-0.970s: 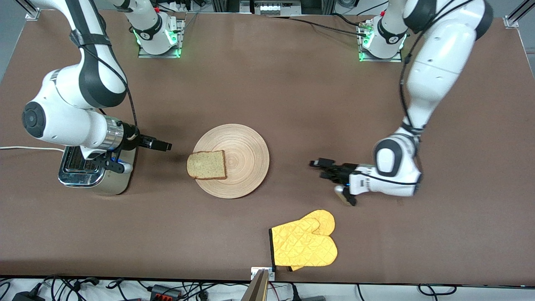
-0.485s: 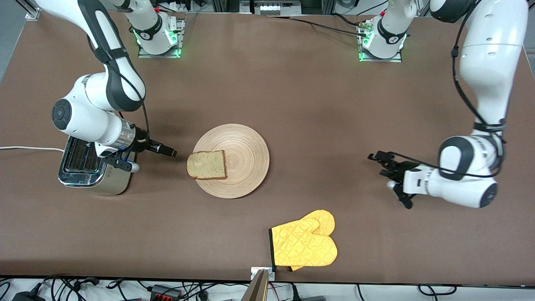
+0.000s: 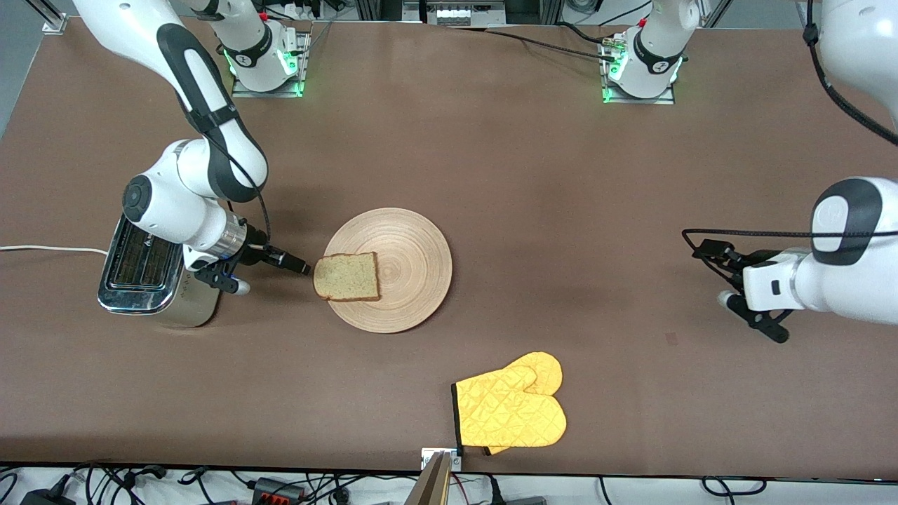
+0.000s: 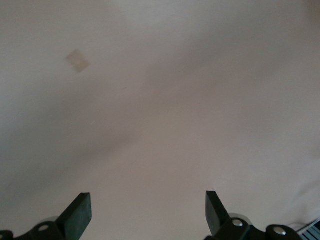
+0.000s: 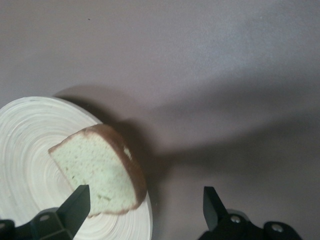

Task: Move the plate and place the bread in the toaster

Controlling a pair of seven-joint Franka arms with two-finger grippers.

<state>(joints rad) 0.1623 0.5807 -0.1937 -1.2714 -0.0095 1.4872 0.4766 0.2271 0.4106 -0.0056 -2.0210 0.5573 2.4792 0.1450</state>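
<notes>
The plate (image 3: 389, 270) lies flat near the middle of the desk (image 3: 533, 175). The bread (image 3: 346, 276) rests on the plate at its edge toward the right arm's end, one side overhanging the rim; the right wrist view confirms the slice (image 5: 100, 172) lying on the plate (image 5: 25, 150). The toaster (image 3: 151, 277) stands upright at the right arm's end of the desk, well apart from the plate, partly covered by the right arm.

Right hand (image 3: 298, 267): low over the desk between toaster and plate, its tip just beside the bread's overhanging edge, fingers (image 5: 212, 202) spread apart, nothing gripped.

Left hand (image 3: 705, 249): high over bare desk at the left arm's end, well apart from the plate, fingers (image 4: 80, 210) spread wide, empty.

A yellow oven mitt (image 3: 511, 410) lies nearer the front camera than the plate.
</notes>
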